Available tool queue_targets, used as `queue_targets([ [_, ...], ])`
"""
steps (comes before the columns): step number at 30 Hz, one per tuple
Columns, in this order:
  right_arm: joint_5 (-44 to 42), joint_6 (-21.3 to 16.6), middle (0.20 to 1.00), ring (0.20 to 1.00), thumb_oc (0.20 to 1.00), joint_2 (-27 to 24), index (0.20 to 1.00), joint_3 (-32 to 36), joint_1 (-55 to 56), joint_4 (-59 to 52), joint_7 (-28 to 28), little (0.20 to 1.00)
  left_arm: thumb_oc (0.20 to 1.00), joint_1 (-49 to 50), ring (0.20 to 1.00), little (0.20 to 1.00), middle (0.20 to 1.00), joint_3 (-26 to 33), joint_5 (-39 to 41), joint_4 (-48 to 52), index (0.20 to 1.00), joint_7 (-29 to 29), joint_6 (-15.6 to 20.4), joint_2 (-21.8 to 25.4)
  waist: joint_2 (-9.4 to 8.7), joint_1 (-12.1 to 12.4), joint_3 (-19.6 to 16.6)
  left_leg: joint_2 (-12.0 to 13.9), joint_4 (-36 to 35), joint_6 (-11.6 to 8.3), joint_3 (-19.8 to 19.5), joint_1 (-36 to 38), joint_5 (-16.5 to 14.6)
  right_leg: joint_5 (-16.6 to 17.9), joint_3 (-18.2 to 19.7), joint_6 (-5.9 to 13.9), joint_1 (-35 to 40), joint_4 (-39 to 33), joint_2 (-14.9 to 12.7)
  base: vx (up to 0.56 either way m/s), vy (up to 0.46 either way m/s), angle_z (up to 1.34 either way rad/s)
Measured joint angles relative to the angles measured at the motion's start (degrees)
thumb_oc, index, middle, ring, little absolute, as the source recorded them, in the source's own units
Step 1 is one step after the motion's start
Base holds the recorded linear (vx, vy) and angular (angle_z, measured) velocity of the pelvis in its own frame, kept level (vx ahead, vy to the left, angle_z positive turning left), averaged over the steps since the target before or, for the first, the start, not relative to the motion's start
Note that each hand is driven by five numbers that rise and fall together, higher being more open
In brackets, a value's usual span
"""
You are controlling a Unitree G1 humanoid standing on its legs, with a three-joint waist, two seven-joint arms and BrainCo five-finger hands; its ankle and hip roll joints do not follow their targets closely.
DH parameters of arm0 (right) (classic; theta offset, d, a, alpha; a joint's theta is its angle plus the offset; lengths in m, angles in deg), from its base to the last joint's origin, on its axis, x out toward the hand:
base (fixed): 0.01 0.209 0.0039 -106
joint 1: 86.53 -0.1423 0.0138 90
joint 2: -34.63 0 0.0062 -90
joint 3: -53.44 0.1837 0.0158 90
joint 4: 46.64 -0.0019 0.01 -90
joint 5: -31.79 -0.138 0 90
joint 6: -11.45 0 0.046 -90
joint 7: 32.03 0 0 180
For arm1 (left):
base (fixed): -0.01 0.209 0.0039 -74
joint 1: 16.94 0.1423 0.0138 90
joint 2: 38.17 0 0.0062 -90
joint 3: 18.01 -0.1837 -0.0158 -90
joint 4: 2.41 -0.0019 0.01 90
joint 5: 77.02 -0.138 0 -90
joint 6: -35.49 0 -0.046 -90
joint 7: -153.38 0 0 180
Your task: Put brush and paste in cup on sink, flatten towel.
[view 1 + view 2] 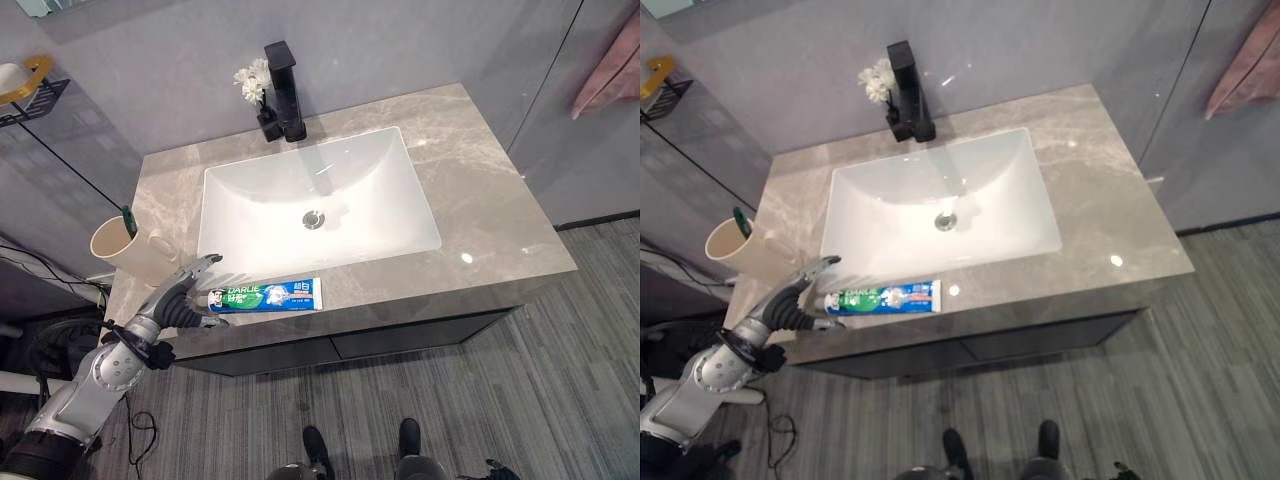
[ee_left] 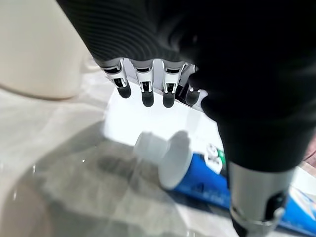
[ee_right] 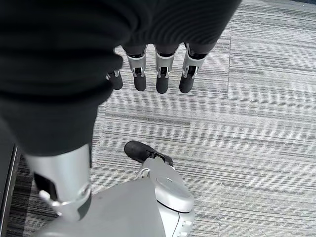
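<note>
A blue and green toothpaste tube (image 1: 265, 296) lies flat along the counter's front edge, its white cap (image 2: 158, 155) pointing left. My left hand (image 1: 185, 295) hovers open at the cap end, with its fingers (image 2: 145, 91) above the tube and its thumb (image 2: 256, 197) on the near side, gripping nothing. Just behind that hand a beige cup (image 1: 120, 245) stands on the counter's left end with a green toothbrush (image 1: 128, 218) in it. A pink towel (image 1: 610, 75) hangs at the far right. My right hand (image 3: 148, 69) hangs open over the floor.
A white sink basin (image 1: 225, 190) takes up the middle of the grey marble counter (image 1: 490, 200). A black faucet (image 1: 283, 90) and small white flowers (image 1: 252, 80) stand behind it. On the wall at the left there is a wire shelf (image 1: 25, 90).
</note>
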Motion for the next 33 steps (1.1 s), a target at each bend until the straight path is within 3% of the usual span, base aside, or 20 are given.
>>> queue_targets([
  [24,-0.01,-0.04,1.000,1.000,1.000,-0.56,1.000,0.00,-0.21,-0.18,0.12,1.000,1.000,-0.88,1.000,1.000,1.000,-4.25,-4.08,-1.69,1.000,-0.13,0.21,0.11,0.32,-0.03,-0.06,0.03,-0.01,-0.02,0.06,-0.33,-0.02,0.03,0.07,-0.04,-0.38,-0.01,0.03,0.00,0.000,0.00],
  [25,-0.01,-0.04,1.000,1.000,1.000,-0.59,1.000,0.00,-0.25,-0.19,0.12,1.000,0.875,-0.89,0.875,0.875,0.875,-4.24,-4.18,-1.69,0.875,-0.13,0.21,0.11,0.32,-0.03,-0.06,0.03,-0.01,-0.02,0.06,-0.33,-0.02,0.03,0.07,-0.04,-0.39,0.00,0.03,0.00,0.000,0.00],
  [28,-0.01,-0.08,1.000,1.000,1.000,-0.66,1.000,-0.01,-0.35,-0.35,0.13,1.000,0.705,-0.36,0.705,0.705,0.705,-4.24,-4.45,-1.69,0.705,0.13,0.68,0.14,0.31,-0.03,-0.05,0.03,-0.01,-0.03,0.07,-0.40,-0.03,0.03,0.07,-0.04,-0.45,0.00,0.04,0.00,0.000,0.00],
  [30,-0.02,-0.08,1.000,1.000,1.000,-0.69,1.000,-0.02,-0.44,-0.45,0.14,1.000,0.620,0.28,0.620,0.620,0.620,-4.24,-4.44,-1.45,0.620,-0.43,1.47,0.13,0.27,0.14,-0.03,0.04,-0.02,-0.03,0.02,-0.41,-0.03,0.01,0.07,-0.01,-0.44,0.00,0.05,0.00,0.000,0.00],
  [33,-0.04,-0.19,1.000,1.000,1.000,-0.76,1.000,-0.03,-0.52,-0.81,0.17,1.000,0.570,0.24,0.570,0.570,0.570,-4.14,-4.47,-1.53,0.570,-1.40,1.83,0.13,0.12,0.10,0.07,0.04,-0.03,-0.06,0.09,-0.53,-0.05,-0.10,0.19,0.13,-0.60,-0.01,0.04,0.00,0.000,0.00],
])
